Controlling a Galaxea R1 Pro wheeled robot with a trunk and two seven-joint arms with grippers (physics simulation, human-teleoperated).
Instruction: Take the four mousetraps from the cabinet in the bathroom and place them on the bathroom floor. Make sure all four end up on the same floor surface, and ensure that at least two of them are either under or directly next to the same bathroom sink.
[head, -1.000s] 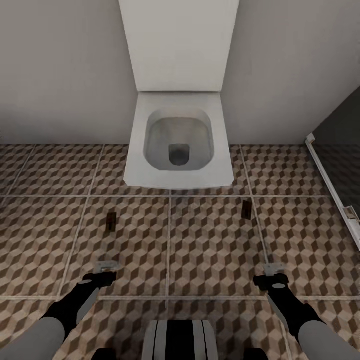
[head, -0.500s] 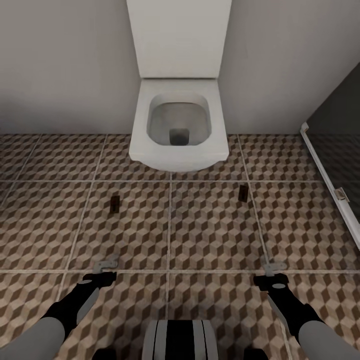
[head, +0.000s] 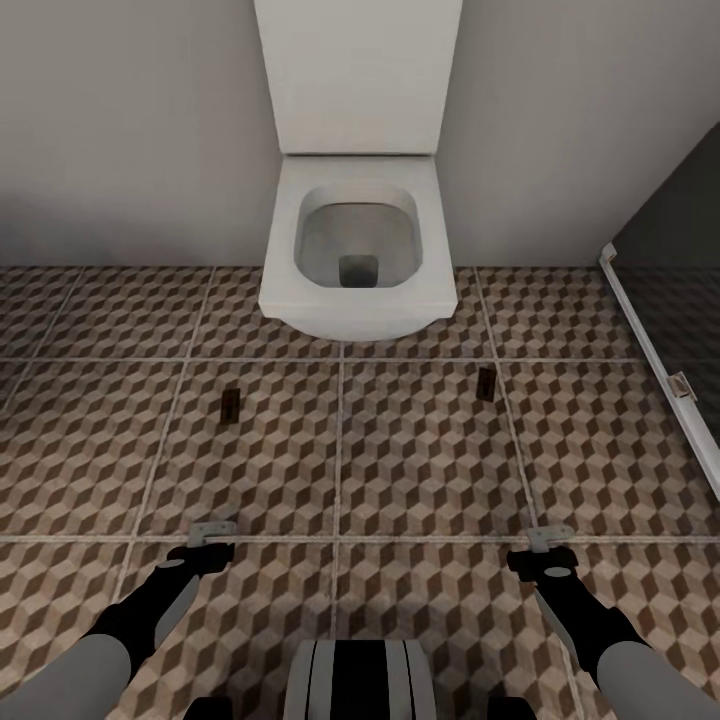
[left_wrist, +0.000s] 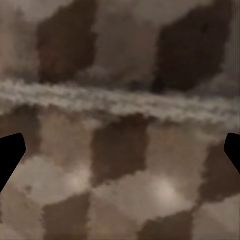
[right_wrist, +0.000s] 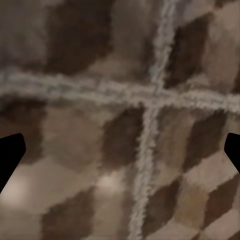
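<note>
Two small dark mousetraps lie flat on the cube-patterned bathroom floor in the head view. One mousetrap is left of the toilet's front and the other mousetrap is right of it. My left gripper hangs low over the tiles, nearer to me than the left trap, open and empty. My right gripper hovers the same way short of the right trap, also open and empty. Both wrist views look straight down at tiles and grout between spread fingertips. The cabinet and the bathroom sink are out of view.
A white toilet stands against the grey wall straight ahead. A dark glass shower panel with a white frame runs along the right side. My base shows at the lower edge.
The head view has pulled back from the toilet, so the toilet and both traps sit higher in the picture. The traps themselves and both arms have not moved.
</note>
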